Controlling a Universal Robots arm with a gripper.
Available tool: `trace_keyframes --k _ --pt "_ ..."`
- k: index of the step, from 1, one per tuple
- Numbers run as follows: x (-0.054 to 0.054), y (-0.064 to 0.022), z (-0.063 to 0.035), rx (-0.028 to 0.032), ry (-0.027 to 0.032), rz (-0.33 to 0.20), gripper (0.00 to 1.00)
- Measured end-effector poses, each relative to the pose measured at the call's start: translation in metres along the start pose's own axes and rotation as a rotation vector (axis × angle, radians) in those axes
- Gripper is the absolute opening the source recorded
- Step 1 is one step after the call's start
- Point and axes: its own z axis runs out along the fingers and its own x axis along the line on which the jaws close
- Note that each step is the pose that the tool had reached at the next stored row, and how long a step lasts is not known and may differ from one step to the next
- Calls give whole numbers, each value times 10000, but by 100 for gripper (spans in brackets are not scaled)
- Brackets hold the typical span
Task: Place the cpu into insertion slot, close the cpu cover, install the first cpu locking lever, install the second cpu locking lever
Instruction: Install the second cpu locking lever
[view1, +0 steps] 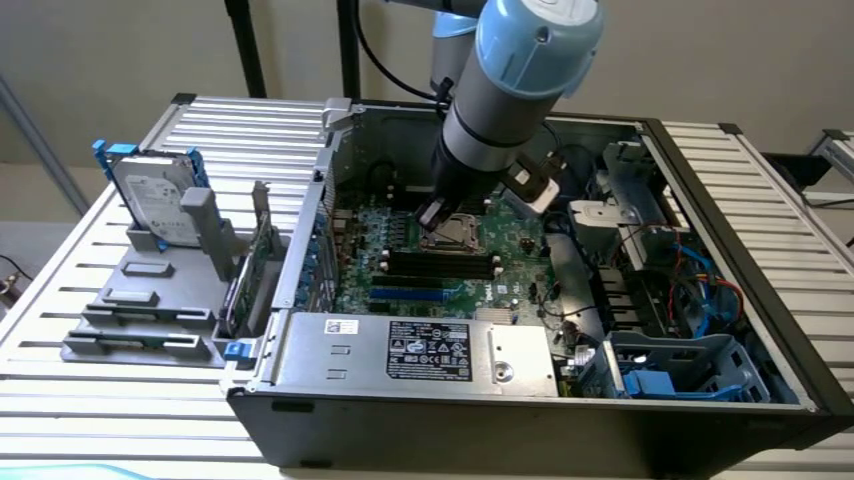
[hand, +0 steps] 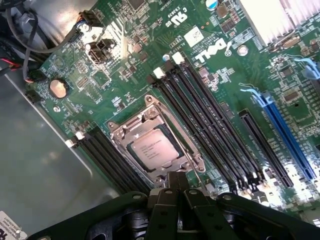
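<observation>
**CPU seated, cover down, claw at socket edge**

Slatted metal table (view1: 80, 300) carries an open PC case (view1: 534, 420), w/ a drive (view1: 154, 205) standing in a grey rack (view1: 147, 300) at the exterior view's left. Arm (view1: 501, 100) reaches down into the case, over the motherboard (hand: 215, 80). Gripper (hand: 177, 187) sits right at the slot (hand: 197, 162) rim; fingers look pressed together, nothing pinched, tip touching or just above the frame edge, can't tell which. Cpu (hand: 154, 148) lies flat in the slot, pale top w/ print facing up. Cover (hand: 135, 122) lies down around the cpu. Black memory slots (hand: 210, 125) run beside the slot on one side, more on the other. Blue slot (hand: 287, 135) is well apart. Coin cell (hand: 58, 88) sits near the board's edge.
</observation>
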Motion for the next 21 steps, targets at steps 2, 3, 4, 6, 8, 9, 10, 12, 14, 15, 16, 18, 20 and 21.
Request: trace_keyframes --k 2,3,4,6,8,9,10,12,14,15,16,18,20,21 --pt "-30 -5 -19 -18 -18 1 11" --pt "-45 -8 -28 -27 -27 2 11" --pt "-60 -10 -37 -36 -37 3 11" --pt "-90 -15 -54 -52 -53 5 11" --pt "-129 -19 -67 -57 -59 6 11" --pt "-159 -18 -75 -57 -60 6 11" --pt "-184 -18 -80 -57 -60 6 11" --pt "-208 -24 -83 -57 -58 6 11" --pt "-216 -32 -78 -56 -57 6 11" --pt "-222 -36 -71 -55 -55 5 11" --pt "-229 -41 -64 -56 -57 5 11" --pt "-245 -51 -45 -59 -56 4 11" --pt "-252 -58 -32 -61 -53 3 11" --pt "-254 -63 -26 -65 -52 1 11"
